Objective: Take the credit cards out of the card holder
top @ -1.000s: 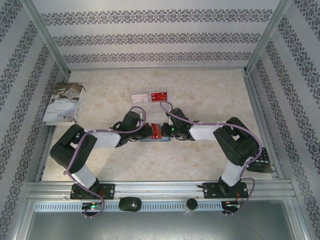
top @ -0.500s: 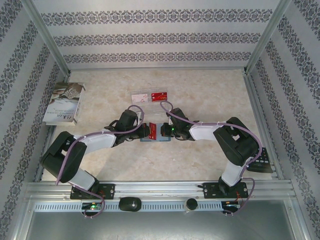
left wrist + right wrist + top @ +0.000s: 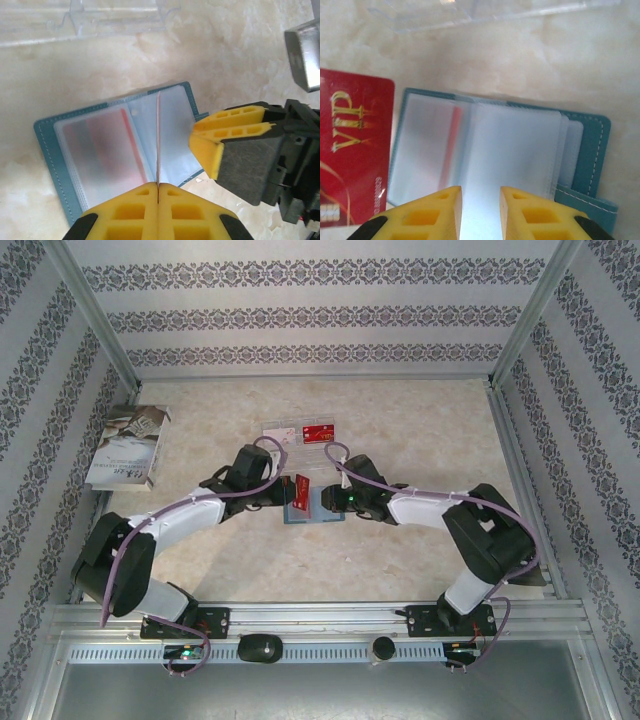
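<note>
- Two grippers meet over the card holder [image 3: 318,514], which lies open and flat mid-table, just on the near side of the clear tray [image 3: 300,445].
- The holder's long axis runs left to right across the table, and its closure tab [image 3: 587,207] is at the right arm's end.
- The left gripper [image 3: 158,186] is clenched on one red credit card [image 3: 299,492] at the holder's left end.
- From the left wrist, that card is a thin edge running straight out from the fingertips.
- From the right wrist, its face reads "VIP", with its long axis crosswise to the holder's.
- The right gripper [image 3: 481,200] hangs over the clear sleeves [image 3: 510,145], jaws slightly parted and gripping nothing.
- Another red card [image 3: 318,433] and a whitish card [image 3: 279,434] lie in the tray.
</note>
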